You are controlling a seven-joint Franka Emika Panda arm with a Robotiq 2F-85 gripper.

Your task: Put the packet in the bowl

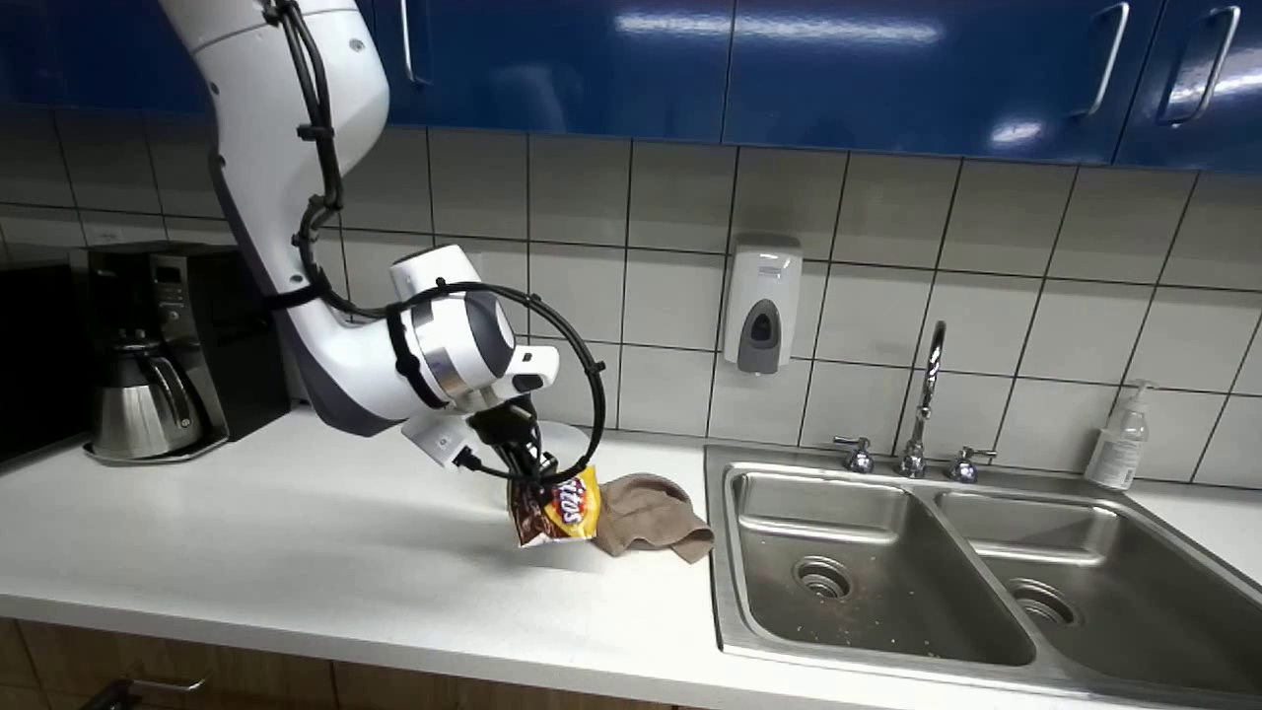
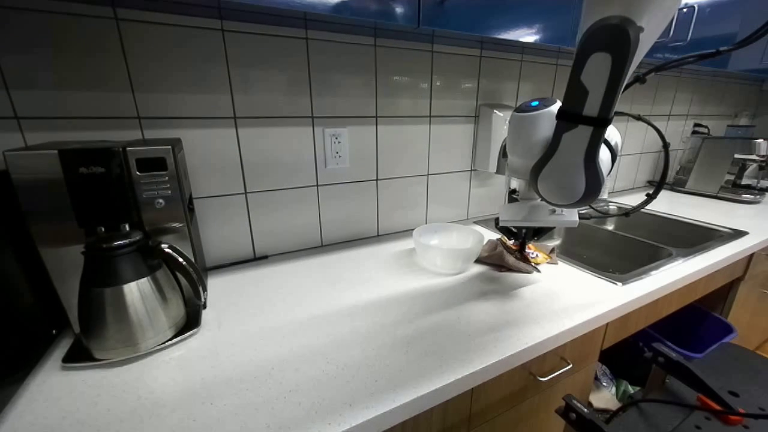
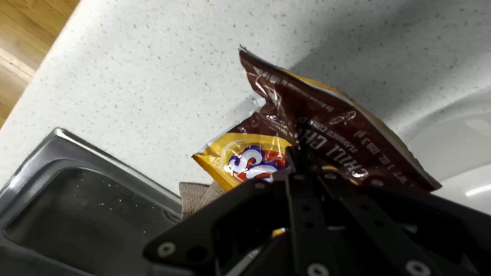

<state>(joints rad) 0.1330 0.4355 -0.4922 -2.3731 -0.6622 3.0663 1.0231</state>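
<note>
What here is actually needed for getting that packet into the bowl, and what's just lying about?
Part of the job:
packet, pinched in the gripper
bowl

Not part of it:
brown cloth
coffee maker
pump bottle
wall dispenser
sink

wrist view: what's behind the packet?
Countertop shows beyond the packet, with brown cloth at its lower left and part of the bowl at its right. Whatever sits directly behind packet and gripper is covered.

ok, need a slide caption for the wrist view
Gripper pinching a crumpled chip packet over the speckled counter, a sink at frame left and part of the bowl at frame right.
</note>
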